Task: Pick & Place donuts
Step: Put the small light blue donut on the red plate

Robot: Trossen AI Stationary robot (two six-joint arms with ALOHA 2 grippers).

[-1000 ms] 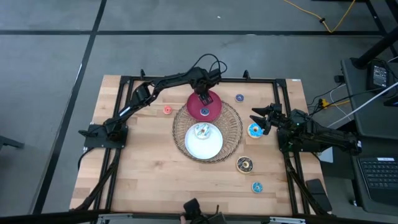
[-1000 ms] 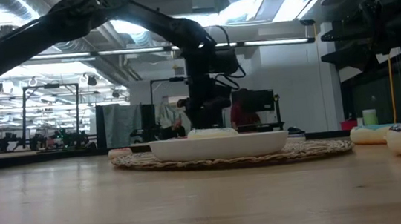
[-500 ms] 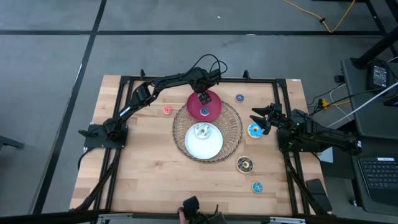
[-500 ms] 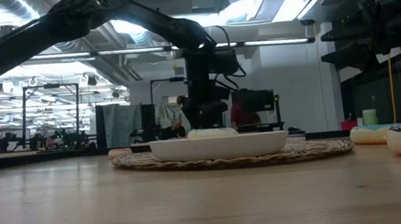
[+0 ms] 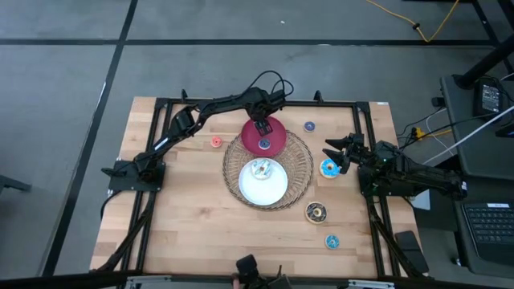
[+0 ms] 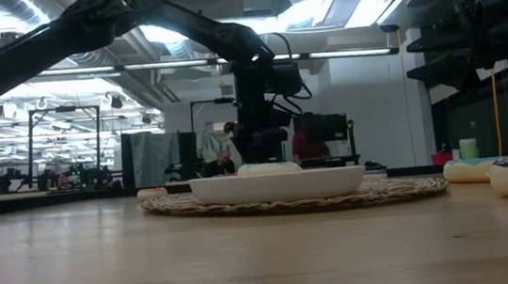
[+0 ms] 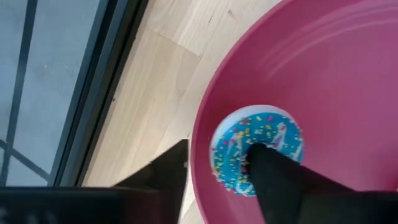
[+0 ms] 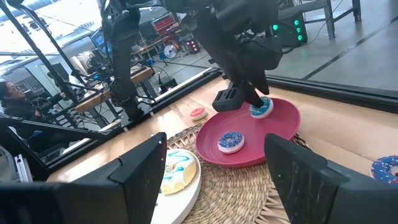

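Note:
My left gripper (image 5: pixel 261 124) is open over the far rim of the red plate (image 5: pixel 273 138), which lies on the wicker tray (image 5: pixel 297 164). A blue sprinkled donut (image 7: pixel 264 134) lies in that plate by the rim. One finger (image 7: pixel 273 177) stands over the donut's hole, the other (image 7: pixel 168 171) outside the plate's rim. A second blue donut (image 5: pixel 265 144) lies in the red plate. A white donut (image 5: pixel 259 168) lies on the white plate (image 5: pixel 269 191). My right gripper (image 5: pixel 333 152) is open and empty, right of the tray, beside a blue donut (image 5: pixel 328 168). My left gripper has one fingertip (image 7: pixel 261 158) over the hole of the blue sprinkled donut, coming from above. The finger hides the hole, so I cannot tell whether it touches. The other finger stands apart from the donut's outer edge (image 7: pixel 214 155). The donut rests in the red plate.
An orange-pink donut (image 5: pixel 216 142) lies left of the tray and a blue one (image 5: pixel 309 126) at the far right. A dark brown donut (image 5: pixel 316 212) and another blue one (image 5: pixel 332 241) lie near right. A black frame (image 5: pixel 161 104) runs along the table's sides.

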